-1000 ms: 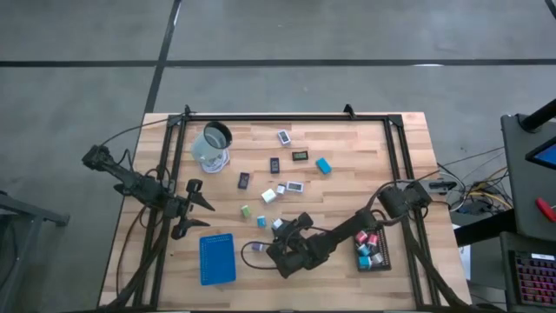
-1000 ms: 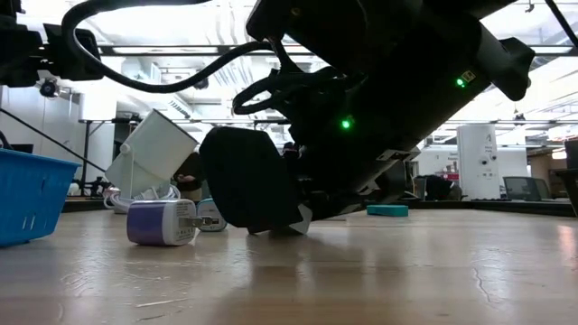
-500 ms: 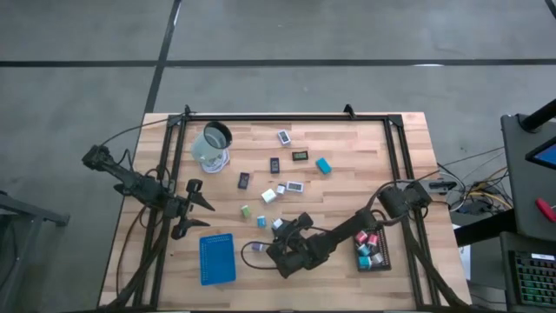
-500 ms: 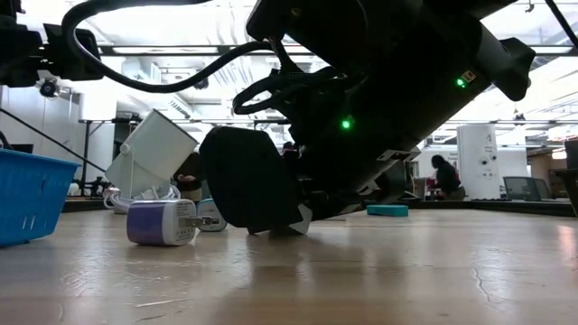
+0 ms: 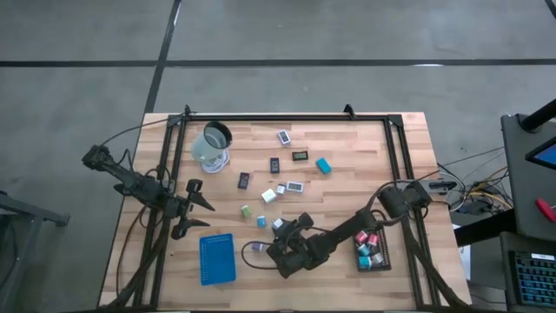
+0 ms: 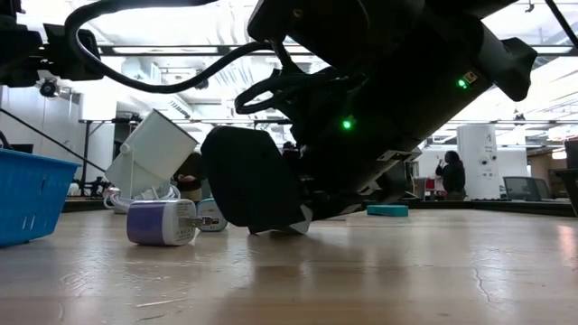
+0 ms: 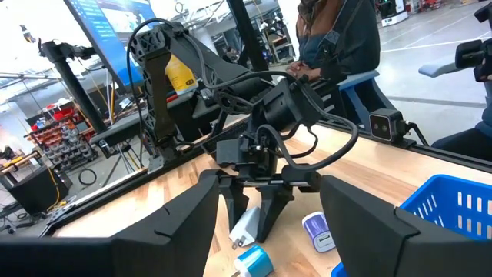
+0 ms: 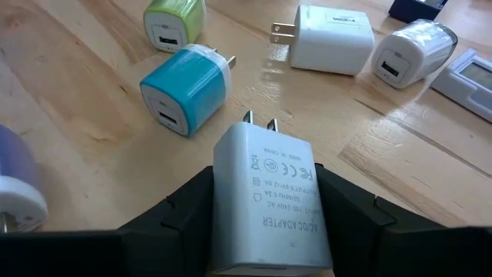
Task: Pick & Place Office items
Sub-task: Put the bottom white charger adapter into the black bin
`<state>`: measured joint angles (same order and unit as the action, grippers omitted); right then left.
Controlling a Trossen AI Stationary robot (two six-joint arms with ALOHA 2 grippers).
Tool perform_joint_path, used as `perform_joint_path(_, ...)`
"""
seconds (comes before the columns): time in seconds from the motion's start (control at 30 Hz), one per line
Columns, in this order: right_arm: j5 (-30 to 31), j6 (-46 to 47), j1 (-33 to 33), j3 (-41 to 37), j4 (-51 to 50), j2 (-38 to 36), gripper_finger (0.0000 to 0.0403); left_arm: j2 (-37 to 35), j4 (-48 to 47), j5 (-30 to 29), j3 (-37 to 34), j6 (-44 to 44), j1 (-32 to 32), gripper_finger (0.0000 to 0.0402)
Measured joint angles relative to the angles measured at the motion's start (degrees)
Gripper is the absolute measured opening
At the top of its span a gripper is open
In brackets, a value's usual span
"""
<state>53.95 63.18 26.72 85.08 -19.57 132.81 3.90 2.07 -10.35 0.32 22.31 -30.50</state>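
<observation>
The right gripper (image 8: 265, 223) pinches the white adapter (image 8: 265, 196) lengthwise, prongs pointing away; the left gripper (image 5: 193, 209) waits spread beside the tabletop's left edge.

White wall adapter (image 8: 265, 196), printed face up and prongs pointing away, lies at lower centre of the right wrist view between two dark fingers. Beyond it lie a teal cube charger (image 8: 184, 88), a green one (image 8: 174, 21) and two white ones (image 8: 332, 28) (image 8: 411, 50); a purple charger (image 6: 161, 222) sits at left in the low view. More small pieces lie scattered mid-table in the high view (image 5: 280, 165).
</observation>
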Motion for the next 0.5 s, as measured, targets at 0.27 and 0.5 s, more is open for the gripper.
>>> perform_joint_path(0.27, 0.0, 0.0, 0.0, 0.0, -0.2, 0.0, 0.0183, 0.0, 0.0, 0.0, 0.0, 0.0, 0.0, 0.0234)
perform_joint_path(0.5, 0.1, -0.1, 0.0, 0.0, -0.4, -0.3, 0.0184, 0.0, 0.0, 0.0, 0.0, 0.0, 0.0, 0.0234)
